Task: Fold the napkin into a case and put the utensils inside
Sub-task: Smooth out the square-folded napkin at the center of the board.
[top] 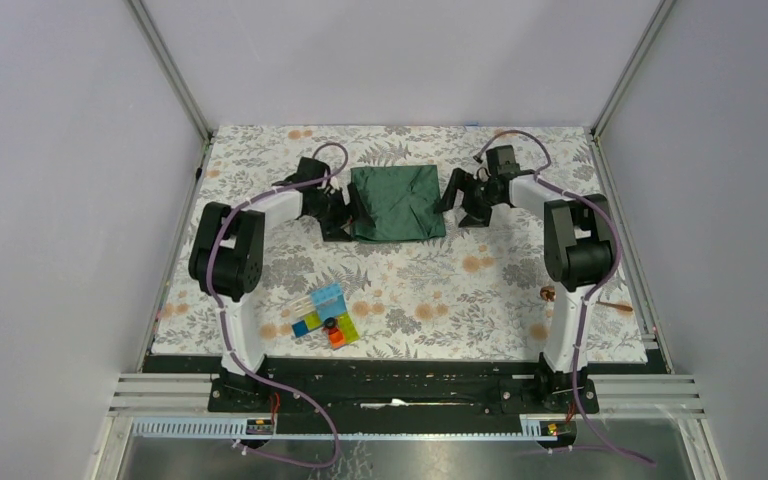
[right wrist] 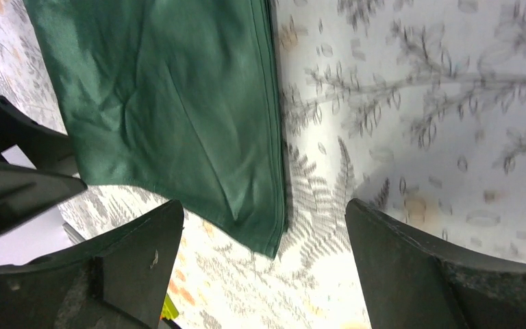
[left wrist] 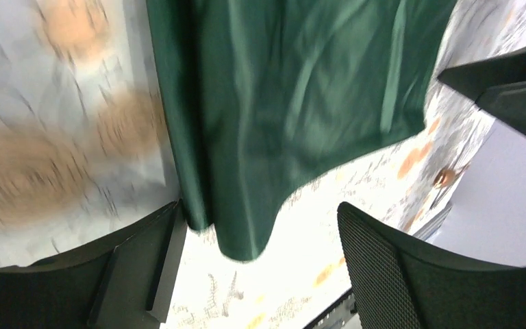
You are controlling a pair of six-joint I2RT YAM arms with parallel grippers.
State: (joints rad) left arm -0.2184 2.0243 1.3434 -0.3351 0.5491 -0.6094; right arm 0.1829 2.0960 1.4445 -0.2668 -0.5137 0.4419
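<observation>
Near the desk's front edge sits one cluster of plastic blocks, packed too tight to count. By the right edge, one copper spoon peeks from behind the right arm. I can't spot a silver utensil. Toward the far edge, centred, lies the one green napkin, folded. Two pincers flank it, the left pincer and the right pincer, both gaping wide and holding nothing. That slick cloth could slide and unfold if either nips only the top layer.
</observation>
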